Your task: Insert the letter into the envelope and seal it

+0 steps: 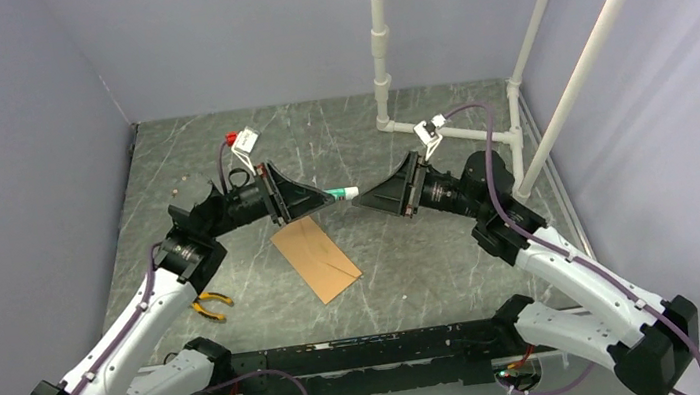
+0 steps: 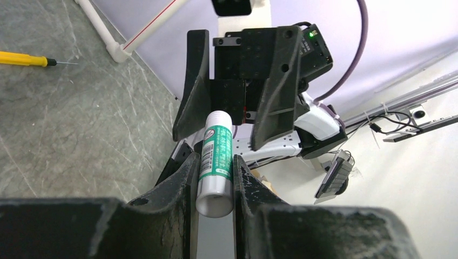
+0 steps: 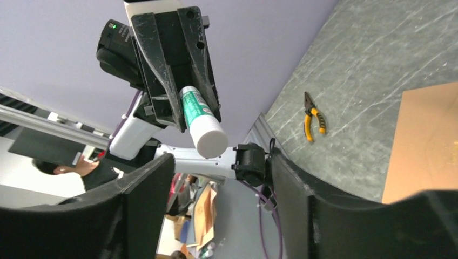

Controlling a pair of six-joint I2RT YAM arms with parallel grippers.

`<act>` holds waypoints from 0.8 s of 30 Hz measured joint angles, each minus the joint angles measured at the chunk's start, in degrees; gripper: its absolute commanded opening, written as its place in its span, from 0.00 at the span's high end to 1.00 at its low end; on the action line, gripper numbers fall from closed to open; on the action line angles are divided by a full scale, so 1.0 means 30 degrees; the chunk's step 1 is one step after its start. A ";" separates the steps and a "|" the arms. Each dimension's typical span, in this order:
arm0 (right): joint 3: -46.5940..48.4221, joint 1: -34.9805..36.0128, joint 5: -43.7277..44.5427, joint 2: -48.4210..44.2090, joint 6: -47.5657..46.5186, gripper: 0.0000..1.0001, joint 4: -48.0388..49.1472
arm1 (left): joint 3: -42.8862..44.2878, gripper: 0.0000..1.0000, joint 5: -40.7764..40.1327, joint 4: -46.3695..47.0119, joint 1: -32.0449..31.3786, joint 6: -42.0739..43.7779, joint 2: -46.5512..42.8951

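Note:
The brown envelope (image 1: 316, 258) lies flat on the table below both grippers; its edge also shows in the right wrist view (image 3: 426, 145). No separate letter is in view. My left gripper (image 1: 326, 198) (image 2: 215, 162) is raised above the table and shut on a green-and-white glue stick (image 1: 341, 195) (image 2: 217, 156) that points toward the right arm. My right gripper (image 1: 358, 197) (image 3: 221, 162) faces it with its jaws wide apart around the stick's white end (image 3: 209, 141), touching nothing.
Yellow-handled pliers (image 1: 210, 303) (image 3: 313, 116) lie near the left arm. A yellow screwdriver (image 2: 27, 59) rests on the table. A white pipe frame (image 1: 381, 73) stands at the back right, and grey walls close in the table.

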 measured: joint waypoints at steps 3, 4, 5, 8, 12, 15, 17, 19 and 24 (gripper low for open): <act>-0.0226 -0.0138 -0.0277 0.0270 0.0321 0.47 0.0641 | -0.0036 0.98 0.0211 0.0481 0.0015 -0.0379 0.0189; -0.0408 -0.0197 -0.0350 0.0335 0.0546 0.48 0.1144 | -0.0080 0.98 0.0284 0.0641 0.0015 -0.0503 0.0255; -0.0590 -0.0262 -0.0393 0.0379 0.0743 0.49 0.1596 | -0.0109 0.97 0.0393 0.0736 0.0022 -0.0561 0.0306; -0.1013 -0.0437 -0.0481 0.0539 0.1246 0.50 0.2798 | -0.0197 0.97 0.0670 0.1020 0.0036 -0.0925 0.0415; -0.1042 -0.0503 -0.0823 0.1020 0.1778 0.64 0.4160 | -0.0313 0.98 0.1027 0.1348 0.0058 -0.1202 0.0415; -0.1056 -0.0495 -0.1180 0.1297 0.2171 0.75 0.5180 | -0.0444 0.98 0.1137 0.1632 0.0080 -0.1399 0.0488; -0.1086 -0.0503 -0.1370 0.1421 0.2339 0.84 0.5574 | -0.0488 0.98 0.1231 0.1829 0.0087 -0.1530 0.0546; -0.1180 -0.0539 -0.1668 0.1552 0.2586 0.93 0.6054 | -0.0488 0.98 0.1348 0.2011 0.0102 -0.1596 0.0568; -0.1275 -0.0634 -0.2193 0.1887 0.3075 1.00 0.7184 | -0.0488 0.97 0.1545 0.2594 0.0153 -0.1821 0.0721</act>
